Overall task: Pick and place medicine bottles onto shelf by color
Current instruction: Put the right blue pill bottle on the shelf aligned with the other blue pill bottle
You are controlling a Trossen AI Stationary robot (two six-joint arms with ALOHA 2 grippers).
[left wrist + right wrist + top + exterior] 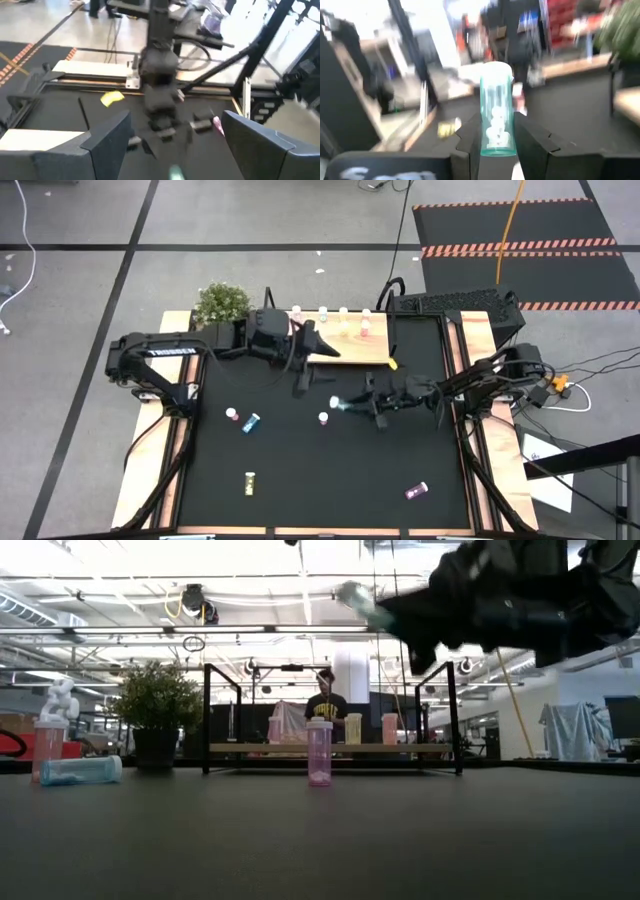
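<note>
My right gripper [352,402] is shut on a pale teal medicine bottle [496,117] with a white cap and holds it above the black table near its middle. In the low view the bottle [358,598] juts from the gripper high up. The shelf [355,350], a light wooden board on black posts, stands at the far side with several bottles in a row [343,314]. My left gripper [175,145] hangs open, with nothing between its fingers, above the shelf's left end [312,360]. Loose bottles on the table: a pink one [319,752] standing, another pink one [232,414], a teal one [250,423] lying, a yellow one [250,481] and a purple one [416,491]. My right gripper pinches the lower half of the teal bottle's body [495,142] between its two fingers [470,142]. The fingers come from the table's right, about level, and lie along the bottle. Its capped end [496,70] sticks out past the fingertips. The bottle is lifted clear of the table.
A potted plant [222,302] stands at the far left corner beside the shelf. A large black box lies beyond the far right edge. Wooden rails [150,450] run along both sides. A person [326,700] shows in the room behind the shelf.
</note>
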